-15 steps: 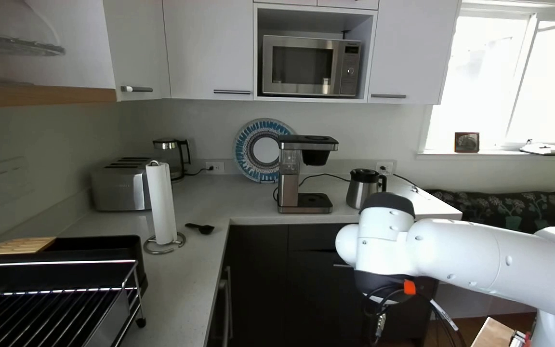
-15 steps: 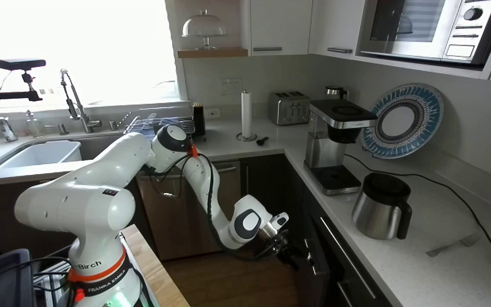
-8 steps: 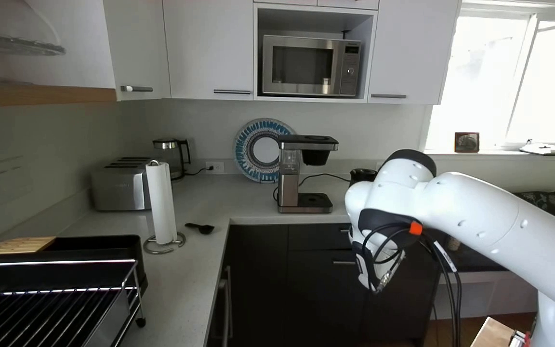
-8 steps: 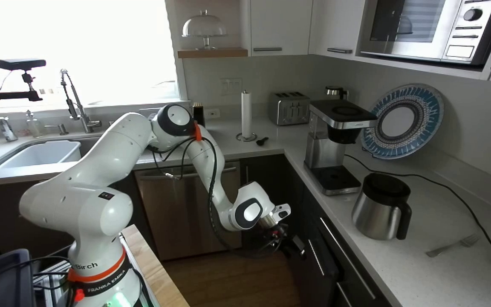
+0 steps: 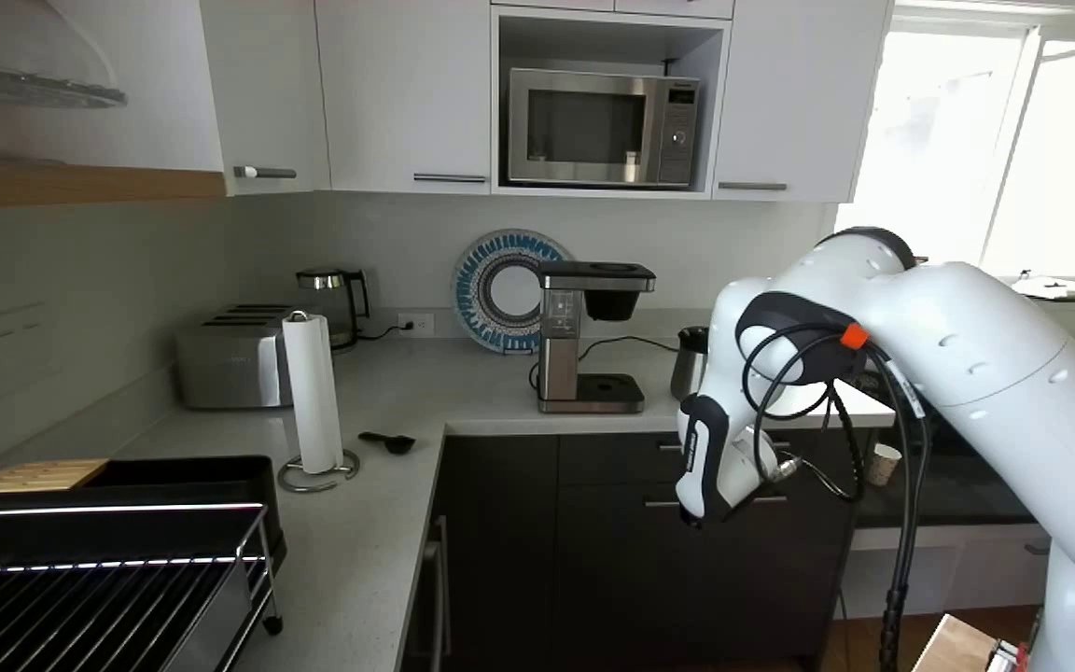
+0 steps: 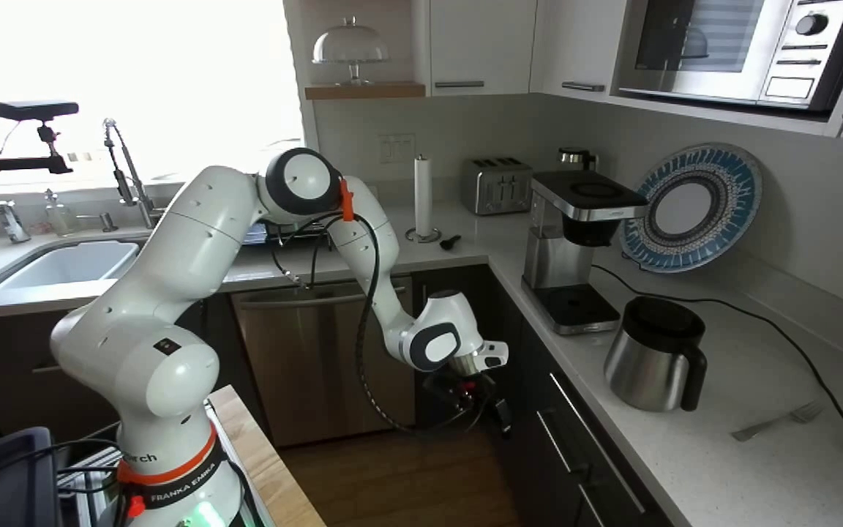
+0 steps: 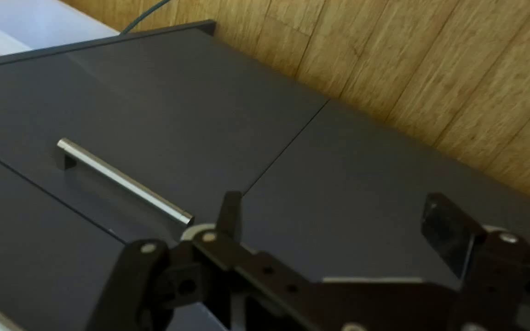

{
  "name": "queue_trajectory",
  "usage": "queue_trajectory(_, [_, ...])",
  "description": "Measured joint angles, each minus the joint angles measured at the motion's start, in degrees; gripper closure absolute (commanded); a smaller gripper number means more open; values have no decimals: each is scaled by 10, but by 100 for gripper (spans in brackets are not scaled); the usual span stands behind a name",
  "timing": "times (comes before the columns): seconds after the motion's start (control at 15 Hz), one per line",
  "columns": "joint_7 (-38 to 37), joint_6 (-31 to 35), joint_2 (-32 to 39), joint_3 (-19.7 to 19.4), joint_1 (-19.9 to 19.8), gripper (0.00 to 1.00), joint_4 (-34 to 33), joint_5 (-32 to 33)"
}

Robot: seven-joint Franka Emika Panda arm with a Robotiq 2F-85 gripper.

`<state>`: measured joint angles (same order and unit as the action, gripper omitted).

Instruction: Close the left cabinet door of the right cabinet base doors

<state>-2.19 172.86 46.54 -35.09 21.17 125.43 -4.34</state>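
The right cabinet's left door (image 5: 617, 579) is a dark, plain panel with a bar handle. In an exterior view (image 6: 527, 454) its handle (image 6: 555, 440) runs in line with the twin door's handle. In the wrist view the left door (image 7: 361, 184) meets the twin door (image 7: 168, 105) at a thin straight seam, and the two look flush. My gripper (image 7: 331, 195) is open and empty in front of the left door's face; I cannot tell if a finger touches it. The gripper is hidden behind the arm in an exterior view. The left door's handle is hidden in the wrist view.
A drawer front (image 7: 39, 239) lies above the doors. The twin door's bar handle (image 7: 124, 181) sticks out beside the gripper. The counter holds a steel carafe (image 6: 656, 351) and a coffee maker (image 6: 575, 249). A dishwasher (image 6: 326, 359) stands behind the arm.
The left door stood ajar a second ago and has swung in to lie flush. The arm's elbow has risen, and the wrist has risen slightly.
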Motion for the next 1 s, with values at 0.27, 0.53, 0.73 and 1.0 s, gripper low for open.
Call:
queue_trajectory(0.27, [-9, -83, -89, 78, -60, 0, 13, 3])
queue_trajectory(0.53, [-16, -119, -171, 139, -101, 0, 41, 16])
queue_trajectory(0.73, [-16, -119, -227, 163, -118, 0, 74, 44])
queue_trajectory(1.0, [-16, -120, -300, 167, -124, 0, 121, 120])
